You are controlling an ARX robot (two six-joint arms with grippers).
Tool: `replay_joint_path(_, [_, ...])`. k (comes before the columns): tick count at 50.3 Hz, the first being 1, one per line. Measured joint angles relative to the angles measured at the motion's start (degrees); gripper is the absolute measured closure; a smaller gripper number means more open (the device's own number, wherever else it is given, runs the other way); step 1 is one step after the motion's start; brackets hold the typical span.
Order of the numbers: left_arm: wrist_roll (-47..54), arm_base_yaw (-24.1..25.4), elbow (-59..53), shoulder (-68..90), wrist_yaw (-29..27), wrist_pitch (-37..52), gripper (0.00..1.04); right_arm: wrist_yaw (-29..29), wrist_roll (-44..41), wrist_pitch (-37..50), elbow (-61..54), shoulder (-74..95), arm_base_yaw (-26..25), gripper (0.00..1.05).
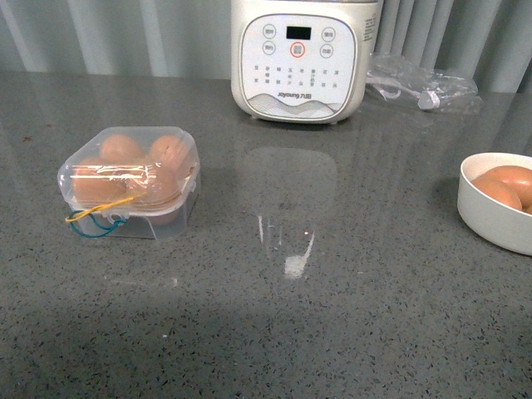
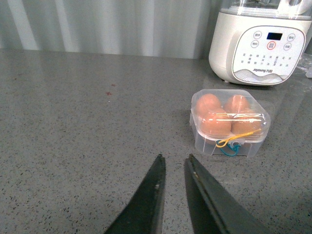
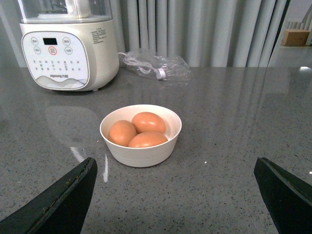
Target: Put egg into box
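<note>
The light is even and rather soft, coming from above. A pale glare patch lies on the grey counter (image 1: 287,249) in front of the white appliance (image 1: 301,58), which is mirrored faintly there. Shadows are weak. All three views are sharp enough, with slight grain

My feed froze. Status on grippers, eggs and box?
Left gripper nearly shut, empty; right gripper wide open, empty. Clear plastic egg box lid closed, four eggs inside. Three brown eggs in round white bowl. Nothing obstructing.
</note>
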Motion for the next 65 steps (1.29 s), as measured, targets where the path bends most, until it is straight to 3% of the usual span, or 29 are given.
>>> replay_joint_path(5, [0.0, 0.0, 0.0, 0.0, 0.0, 0.0, 0.64, 0.0, 0.0, 0.0, 0.0, 0.0, 0.0, 0.07])
replay_joint_path(19, [0.0, 0.0, 0.0, 0.0, 0.0, 0.0, 0.24, 0.0, 0.0, 0.0, 0.0, 0.0, 0.0, 0.07])
replay_joint_path(24, [0.1, 0.0, 0.0, 0.0, 0.0, 0.0, 0.05, 0.0, 0.0, 0.0, 0.0, 0.0, 0.0, 0.07])
replay_joint_path(65, [0.2, 0.0, 0.0, 0.0, 0.0, 0.0, 0.07, 0.0, 0.0, 0.0, 0.0, 0.0, 0.0, 0.07])
